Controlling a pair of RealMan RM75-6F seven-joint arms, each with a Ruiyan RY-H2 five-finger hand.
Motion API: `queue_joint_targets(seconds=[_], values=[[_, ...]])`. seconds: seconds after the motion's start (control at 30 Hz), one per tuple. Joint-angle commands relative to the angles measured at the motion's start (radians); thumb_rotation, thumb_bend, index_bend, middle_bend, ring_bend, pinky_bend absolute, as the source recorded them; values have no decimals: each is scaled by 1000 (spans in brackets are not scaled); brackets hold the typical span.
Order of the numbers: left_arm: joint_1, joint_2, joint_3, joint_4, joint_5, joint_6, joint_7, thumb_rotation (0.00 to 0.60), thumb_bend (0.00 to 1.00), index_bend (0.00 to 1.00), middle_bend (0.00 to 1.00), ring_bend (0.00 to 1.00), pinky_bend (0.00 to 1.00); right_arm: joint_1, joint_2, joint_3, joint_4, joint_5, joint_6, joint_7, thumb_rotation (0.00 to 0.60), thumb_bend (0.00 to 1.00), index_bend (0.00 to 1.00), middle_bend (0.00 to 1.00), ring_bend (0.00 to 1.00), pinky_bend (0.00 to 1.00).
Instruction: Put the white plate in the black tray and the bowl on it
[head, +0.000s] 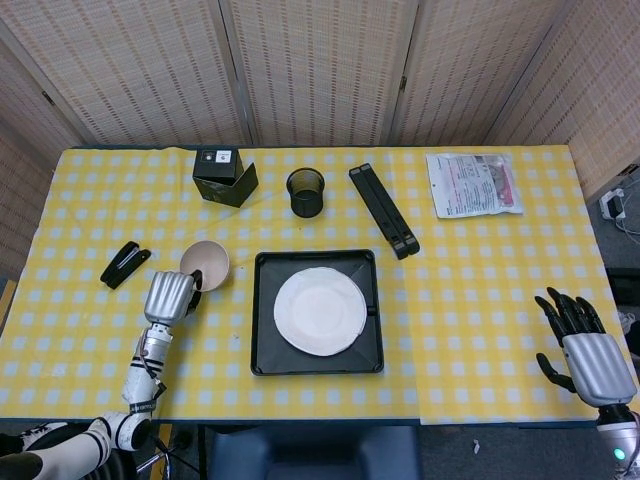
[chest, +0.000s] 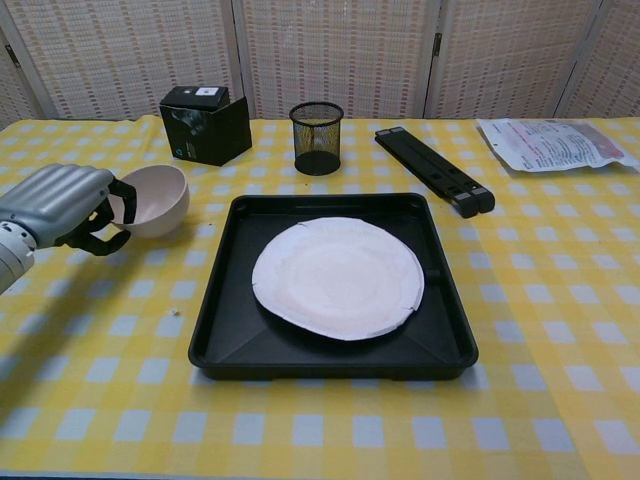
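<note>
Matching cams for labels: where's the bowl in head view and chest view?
Head view: bowl left of centre, held by the left hand, just left of the black tray.
Chest view: bowl far left, tilted.
Shared landmark: mesh pen cup behind the tray.

White plate (chest: 338, 277) lies flat in black tray (chest: 215, 305), centre. Beige bowl (chest: 153, 199) tilted, just left of tray, pinched at rim.
</note>
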Motion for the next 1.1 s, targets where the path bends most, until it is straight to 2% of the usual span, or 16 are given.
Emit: queue_joint_targets(seconds=[0.03,0.23,0.63,0.87,1.1], values=[[7,18,6,-39,15,27,8,600,507,667,1000,1000,1000,0,0,-2,-2,-5,2,-1,600,405,0,0,0,0],[23,71,25,-173,51,83,62,600,509,669,1000,1000,1000,-3,1,-8,-5,-18,10,3,600,405,0,0,0,0],[33,173,60,-531,120,131,249,600,508,669,1000,1000,1000,-14,14,-22,-7,-55,38,36,600,406,0,0,0,0],[2,171,50,-696,124,99,386,600,507,669,1000,1000,1000,-15,19,-25,-9,-60,41,48,600,405,0,0,0,0],[-44,107,37,-745,105,43,473,600,508,668,1000,1000,1000,-41,38,-27,-2,-60,83,83,600,405,0,0,0,0]])
